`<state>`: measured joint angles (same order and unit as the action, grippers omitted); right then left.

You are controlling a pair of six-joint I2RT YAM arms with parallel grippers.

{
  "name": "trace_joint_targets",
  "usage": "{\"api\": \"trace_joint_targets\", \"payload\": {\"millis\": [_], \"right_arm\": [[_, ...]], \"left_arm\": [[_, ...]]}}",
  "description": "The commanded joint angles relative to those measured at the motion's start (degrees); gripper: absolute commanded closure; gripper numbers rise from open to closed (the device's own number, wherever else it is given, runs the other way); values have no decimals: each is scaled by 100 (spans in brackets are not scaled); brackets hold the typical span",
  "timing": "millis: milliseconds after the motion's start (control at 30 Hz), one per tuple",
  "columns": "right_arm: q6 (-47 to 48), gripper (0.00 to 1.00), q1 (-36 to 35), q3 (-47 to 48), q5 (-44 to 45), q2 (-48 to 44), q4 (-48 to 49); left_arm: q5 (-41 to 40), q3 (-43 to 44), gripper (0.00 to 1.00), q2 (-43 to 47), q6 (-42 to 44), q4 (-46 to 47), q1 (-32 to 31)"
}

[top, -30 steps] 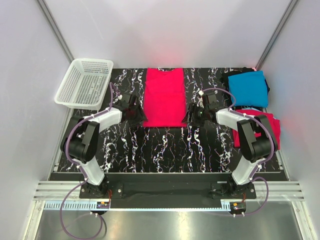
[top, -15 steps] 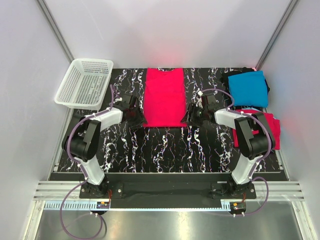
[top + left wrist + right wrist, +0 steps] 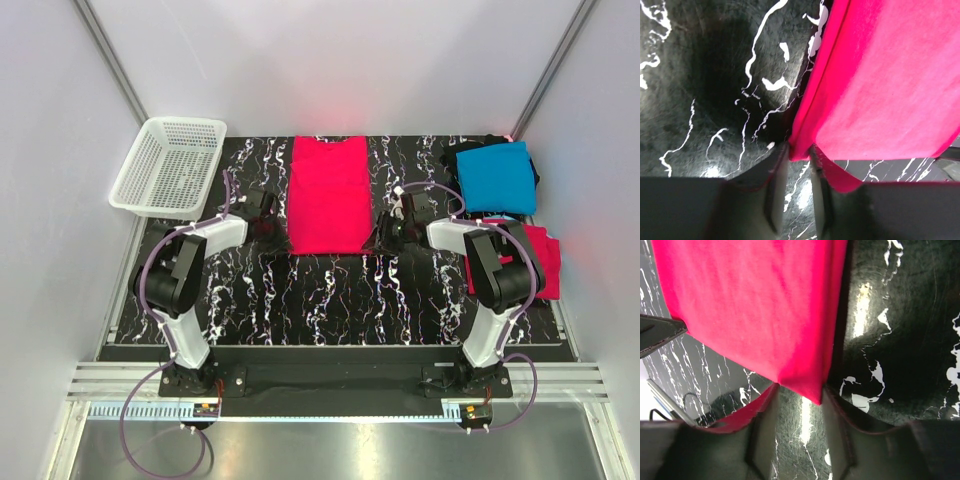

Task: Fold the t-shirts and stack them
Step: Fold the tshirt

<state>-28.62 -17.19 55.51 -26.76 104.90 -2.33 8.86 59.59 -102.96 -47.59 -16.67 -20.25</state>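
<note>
A pinkish-red t-shirt (image 3: pixel 328 195), folded into a long strip, lies flat in the middle of the black marbled table. My left gripper (image 3: pixel 268 226) is at its near left corner, and my left wrist view shows the jaws closing on that corner (image 3: pixel 799 150), with the cloth's red reflected on the inner finger. My right gripper (image 3: pixel 388 230) is at the near right corner, its jaws still open and closing around the corner tip (image 3: pixel 807 385). A folded turquoise-blue t-shirt (image 3: pixel 495 177) lies on a black one (image 3: pixel 536 172) at the far right. A second pinkish-red t-shirt (image 3: pixel 538 255) lies nearer.
A white mesh basket (image 3: pixel 168 165) stands at the far left, at the table's edge. White walls and slanted metal rails close in the sides and back. The bare marbled table (image 3: pixel 330 300) runs between the shirt and the arm bases.
Both grippers have moved slightly down at the shirt's near corners. The shirt itself has not visibly moved.
</note>
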Motion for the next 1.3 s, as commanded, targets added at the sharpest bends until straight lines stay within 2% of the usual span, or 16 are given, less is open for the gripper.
{"api": "trace_joint_targets", "payload": {"millis": [0,133,167,467,833,1033,1267], "right_arm": [[-3,61,5,74,-180,109,171],[-29,87,-4,75,-215,109,171],[-38,100,-4,66,-233,109,171],[-12,100,-47,-294,-215,-504,-22],[42,100,-232,-1233,-268,-1762,-550],[-301,100,-513,-1919,-93,-2737,-725],[-855,100,-1084,-2606,251,-4501,-1349]], "left_arm": [[133,184,79,-163,66,252,-14],[151,167,98,-181,92,260,-14],[133,132,100,-163,92,252,-14],[-148,-228,100,460,268,-12,-93],[-148,-1510,100,1532,207,-38,-312],[-358,-1898,100,2385,57,-275,-743],[-631,-2162,100,3255,-329,-653,-1419]]}}
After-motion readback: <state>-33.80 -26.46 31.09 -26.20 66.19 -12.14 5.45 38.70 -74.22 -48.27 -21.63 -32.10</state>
